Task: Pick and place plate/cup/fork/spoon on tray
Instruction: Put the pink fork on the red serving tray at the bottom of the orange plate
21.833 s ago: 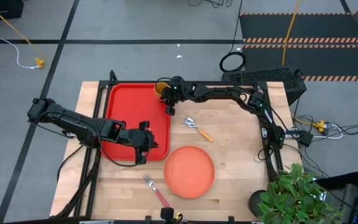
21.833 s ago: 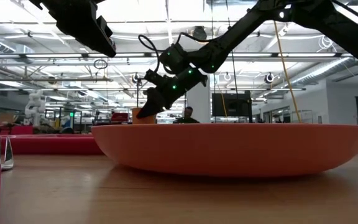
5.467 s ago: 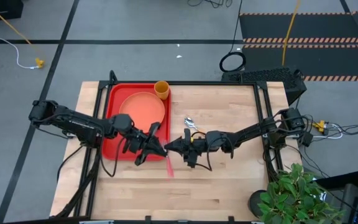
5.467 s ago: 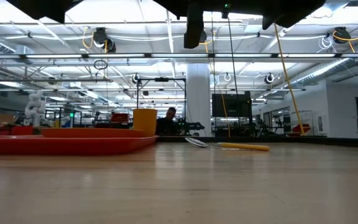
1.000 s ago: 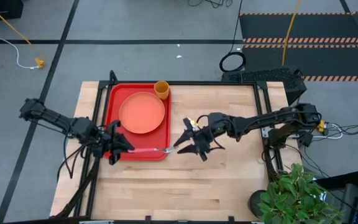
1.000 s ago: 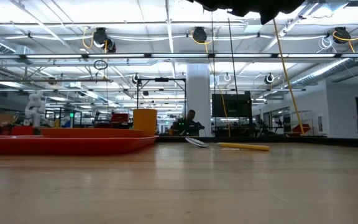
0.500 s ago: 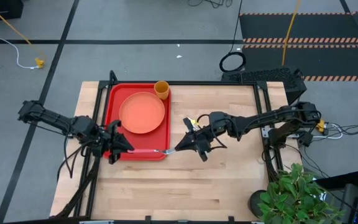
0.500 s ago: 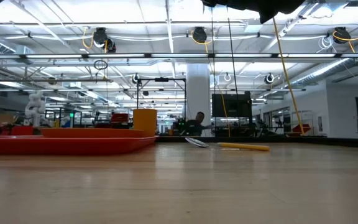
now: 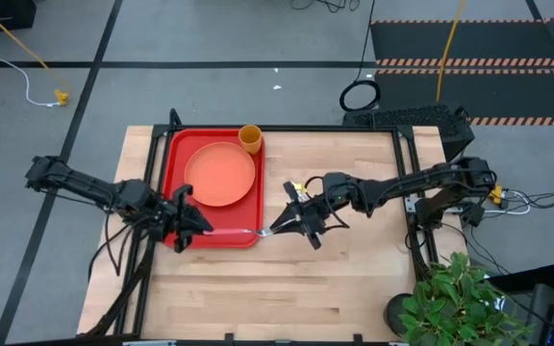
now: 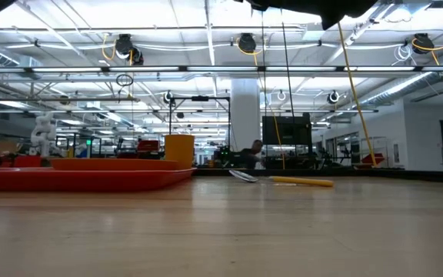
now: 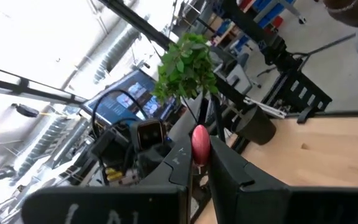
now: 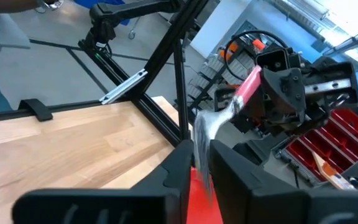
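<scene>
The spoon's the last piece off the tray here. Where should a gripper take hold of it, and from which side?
Probably by the orange handle, coming straight down with the jaws across its narrow width. The spoon lies flat on the table, bowl toward the tray, so a sideways approach has little to catch, and the shallow metal bowl looks likelier to slip.

Two arms, matte black throughout, built of slim jointed segments with bulkier housings at the joints. Loose black cables loop beside the links. Left hand (image 9: 198, 227) and right hand (image 9: 279, 227): each with two flat, angular black fingers (image 12: 174, 167), with whitish marks on them.
</scene>
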You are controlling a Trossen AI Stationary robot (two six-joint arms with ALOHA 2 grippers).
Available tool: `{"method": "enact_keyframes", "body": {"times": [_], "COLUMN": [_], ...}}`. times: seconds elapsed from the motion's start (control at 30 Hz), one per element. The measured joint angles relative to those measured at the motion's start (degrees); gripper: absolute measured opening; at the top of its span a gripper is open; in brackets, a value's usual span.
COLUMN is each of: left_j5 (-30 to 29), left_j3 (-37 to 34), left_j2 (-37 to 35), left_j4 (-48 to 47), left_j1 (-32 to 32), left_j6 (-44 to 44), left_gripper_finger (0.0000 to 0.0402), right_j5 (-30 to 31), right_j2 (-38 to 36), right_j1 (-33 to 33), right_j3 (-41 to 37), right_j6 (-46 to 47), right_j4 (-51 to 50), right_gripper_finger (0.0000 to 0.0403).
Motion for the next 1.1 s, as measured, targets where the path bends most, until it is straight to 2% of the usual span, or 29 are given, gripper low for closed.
{"method": "enact_keyframes", "body": {"times": [0.2,0.3,0.47,0.6,0.87,0.97,1.1], "left_j5": [-1.0,-4.8,-9.5,-18.8,-31.3,-33.5,-33.8], "left_j3": [0.0,0.0,0.0,0.0,0.0,0.1,1.8], "left_j2": [1.8,1.3,0.8,0.7,-0.8,-3.6,-7.3], "left_j4": [2.4,4.0,4.3,2.3,-3.8,-7.7,-18.0], "left_j1": [1.2,1.4,1.5,1.5,0.8,-0.2,-1.2], "left_j6": [-1.9,-6.0,-7.8,-11.8,-16.1,-18.5,-25.7], "left_gripper_finger": [0.0034,0.0049,0.0088,0.0126,0.02,0.0214,0.0217], "right_j5": [-0.3,-0.1,0.8,6.2,14.4,17.1,22.2], "right_j2": [0.0,-0.2,-0.1,-0.1,0.0,0.0,0.0], "right_j1": [0.0,0.0,-0.1,-0.1,0.4,0.6,1.3], "right_j3": [0.0,0.0,0.0,0.0,0.0,0.0,0.0], "right_j6": [-1.2,-1.2,-1.2,-1.0,-5.4,-7.2,-10.3], "right_j4": [-0.5,-0.6,-1.2,-1.3,-3.8,-4.2,-4.7], "right_gripper_finger": [0.0007,0.0009,0.0003,0.0003,0.0001,0.0,0.0]}}
